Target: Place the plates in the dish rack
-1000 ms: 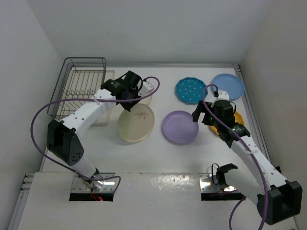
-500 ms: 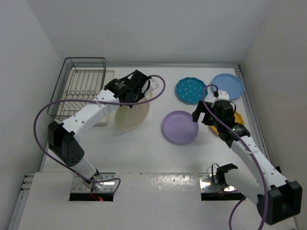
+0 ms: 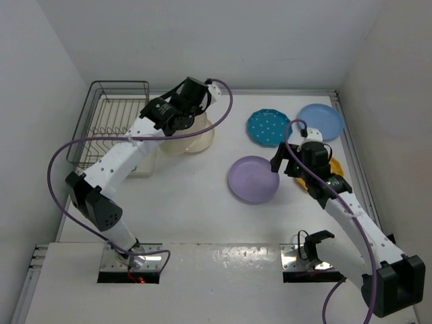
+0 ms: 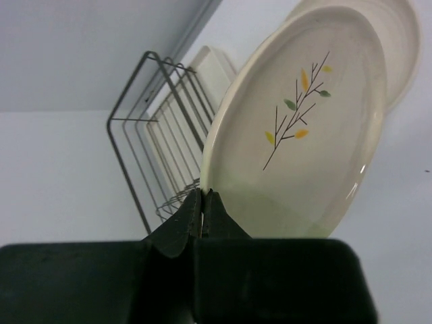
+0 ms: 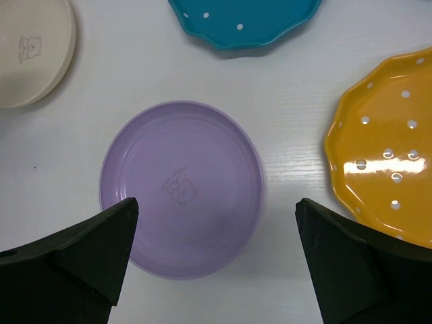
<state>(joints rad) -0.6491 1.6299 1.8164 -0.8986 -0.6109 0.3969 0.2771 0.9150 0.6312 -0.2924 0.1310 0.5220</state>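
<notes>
Left claw [image 4: 202, 197] is clamped on the rim of the sprig plate [image 4: 297, 135], holding it tilted up just right of the rack [image 4: 162, 142], cream plate [image 4: 398, 40] behind it. Right claw [image 5: 216, 229] is spread wide, gripping nothing, hovering over the lavender plate [image 5: 182, 189]. Teal plate [image 5: 243, 20] and orange plate [image 5: 385, 148] lie flat nearby.

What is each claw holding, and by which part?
The left claw pinches the sprig plate by its rim; the right claw is open, holding nothing.
</notes>
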